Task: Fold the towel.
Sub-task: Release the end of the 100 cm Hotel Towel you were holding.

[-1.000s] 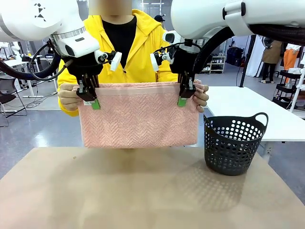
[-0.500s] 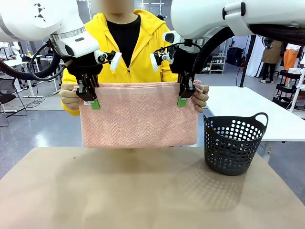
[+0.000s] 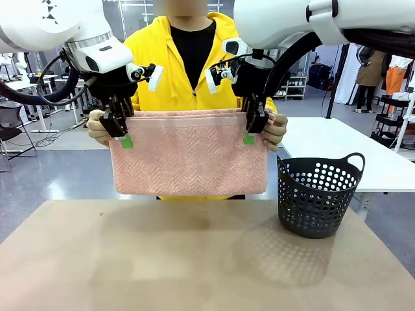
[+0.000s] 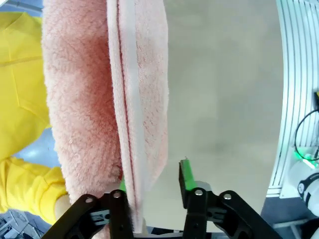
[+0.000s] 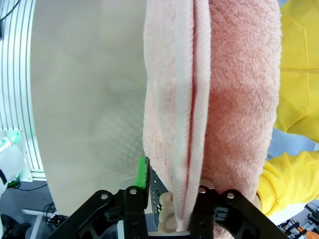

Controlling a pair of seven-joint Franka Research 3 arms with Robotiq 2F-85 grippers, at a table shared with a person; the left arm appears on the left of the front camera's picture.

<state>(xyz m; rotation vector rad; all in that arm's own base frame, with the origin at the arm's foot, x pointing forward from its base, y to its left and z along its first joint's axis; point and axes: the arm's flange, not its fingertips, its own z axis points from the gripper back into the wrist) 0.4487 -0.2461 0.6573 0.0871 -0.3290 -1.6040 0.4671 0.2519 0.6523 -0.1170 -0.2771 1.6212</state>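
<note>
Towel (image 3: 188,159), folded double, hangs in the air over the far edge of the table (image 3: 194,259), held at its top corners by the person's hands (image 3: 97,127). At one corner the left end effector (image 3: 122,137) has its jaws parted, one green pad (image 4: 186,174) clear of the cloth. The right end effector (image 3: 249,135) is likewise spread, with the hem loose between its fingers. A dark basket (image 3: 318,201) stands on the table's right side.
</note>
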